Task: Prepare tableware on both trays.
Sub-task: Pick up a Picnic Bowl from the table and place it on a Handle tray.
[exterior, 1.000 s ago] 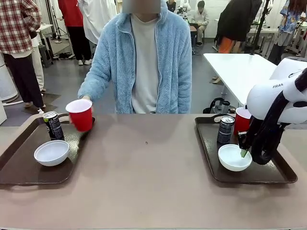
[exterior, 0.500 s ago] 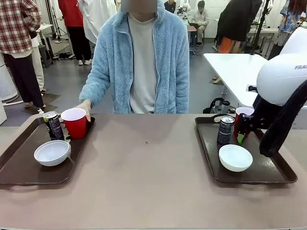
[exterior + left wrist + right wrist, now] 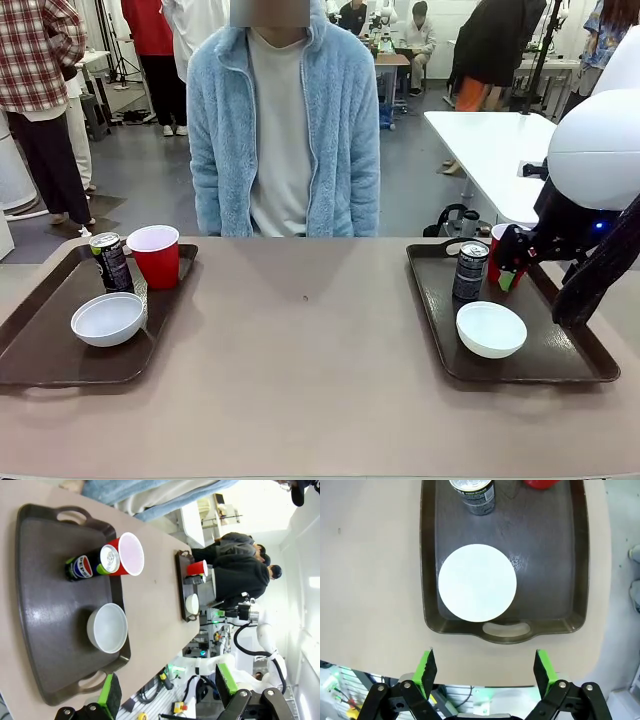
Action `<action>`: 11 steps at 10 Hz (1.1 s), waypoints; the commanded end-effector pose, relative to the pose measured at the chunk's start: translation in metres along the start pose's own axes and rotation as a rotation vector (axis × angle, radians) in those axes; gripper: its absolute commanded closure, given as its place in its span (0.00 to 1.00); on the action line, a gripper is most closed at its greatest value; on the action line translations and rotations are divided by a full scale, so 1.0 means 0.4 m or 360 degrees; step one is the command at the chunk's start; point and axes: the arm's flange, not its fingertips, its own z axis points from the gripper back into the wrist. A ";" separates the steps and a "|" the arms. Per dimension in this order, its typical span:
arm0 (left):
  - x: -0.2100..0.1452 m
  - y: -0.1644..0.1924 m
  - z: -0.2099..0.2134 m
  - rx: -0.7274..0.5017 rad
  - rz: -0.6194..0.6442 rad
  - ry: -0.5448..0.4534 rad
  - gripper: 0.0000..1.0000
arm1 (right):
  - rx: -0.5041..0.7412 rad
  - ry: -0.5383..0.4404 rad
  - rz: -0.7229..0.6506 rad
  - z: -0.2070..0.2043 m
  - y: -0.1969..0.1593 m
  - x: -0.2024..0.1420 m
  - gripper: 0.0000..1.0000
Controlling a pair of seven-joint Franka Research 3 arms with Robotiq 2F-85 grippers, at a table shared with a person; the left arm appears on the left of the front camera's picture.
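On the surface [image 3: 320, 370], each tray carries a full set. The left tray [image 3: 40, 350] holds a bowl [image 3: 108, 319], with a can [image 3: 112, 262] at its 12 o'clock and a red cup [image 3: 155, 256] at 1 o'clock. The right tray [image 3: 560, 360] mirrors it: bowl [image 3: 491, 329], can [image 3: 470, 271], cup [image 3: 497, 250]. Right claw [image 3: 484, 669] hangs spread above its tray, empty; left claw [image 3: 167, 689] is spread too

The lettering "pepsi" is clear enough to read on the left can.

White arm [image 3: 598, 150], green-padded black pincer [image 3: 484, 671]
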 end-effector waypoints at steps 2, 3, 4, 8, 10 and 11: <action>-0.002 -0.004 0.004 -0.0003 -0.0007 -0.0007 0.00 | 0.0018 -0.0007 -0.0011 -0.014 -0.001 0.013 0.00; -0.002 -0.004 0.004 -0.0003 -0.0007 -0.0007 0.00 | 0.0018 -0.0007 -0.0011 -0.014 -0.001 0.013 0.00; -0.002 -0.004 0.004 -0.0003 -0.0007 -0.0007 0.00 | 0.0018 -0.0007 -0.0011 -0.014 -0.001 0.013 0.00; -0.002 -0.004 0.004 -0.0003 -0.0007 -0.0007 0.00 | 0.0440 0.0027 -0.0150 0.060 -0.079 0.018 0.00; -0.002 -0.004 0.004 -0.0003 -0.0007 -0.0007 0.00 | 0.0790 0.0019 -0.0481 0.108 -0.260 0.063 0.00; -0.002 -0.004 0.004 -0.0003 -0.0007 -0.0007 0.00 | 0.0950 0.0062 -0.0588 0.112 -0.332 0.066 0.00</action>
